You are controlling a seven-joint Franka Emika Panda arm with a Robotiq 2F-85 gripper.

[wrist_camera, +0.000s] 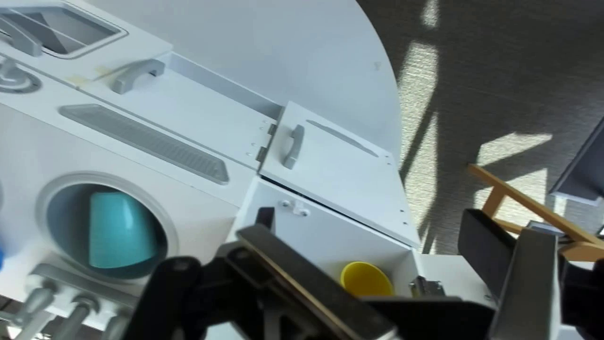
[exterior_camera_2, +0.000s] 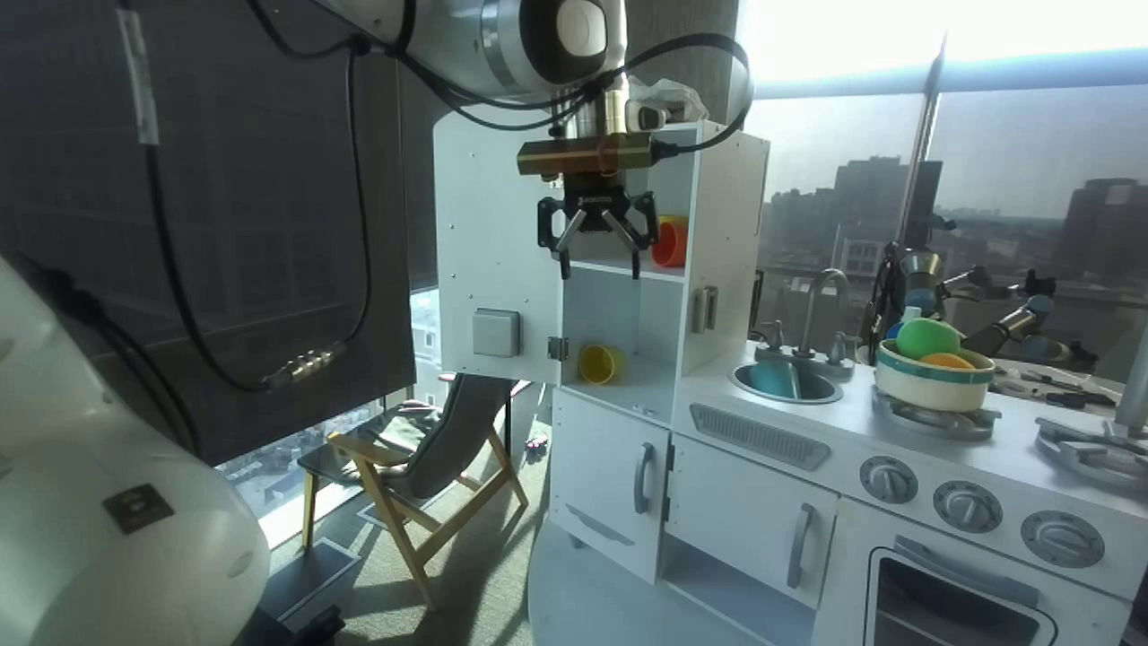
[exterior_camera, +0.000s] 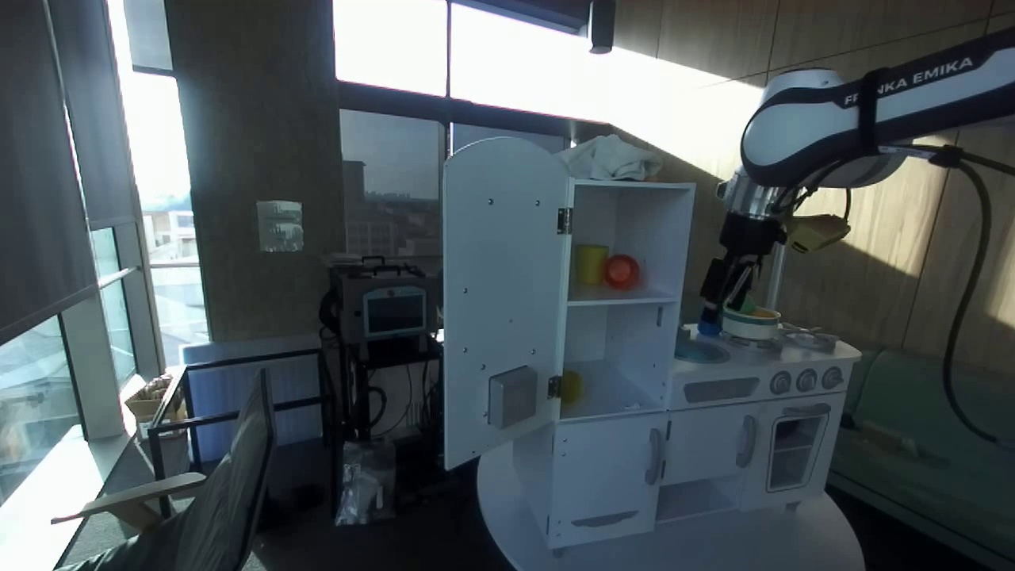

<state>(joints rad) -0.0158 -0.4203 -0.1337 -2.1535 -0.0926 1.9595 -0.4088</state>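
While the gripper (exterior_camera_2: 599, 266), jaws spread and empty, hangs before the cabinet (exterior_camera_2: 734, 211), a yellow cup (exterior_camera_2: 601, 364) lies on the lower shelf (exterior_camera_2: 644, 386) (mouth facing near, long axis running back); rightward, a teal cup (exterior_camera_2: 773, 379) sits in the sink (exterior_camera_2: 814, 387).

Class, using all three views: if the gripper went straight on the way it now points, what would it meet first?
Probably the lower shelf holding the yellow cup, or the white cabinet door just below it: the open gripper points down that way, but depth is unclear.
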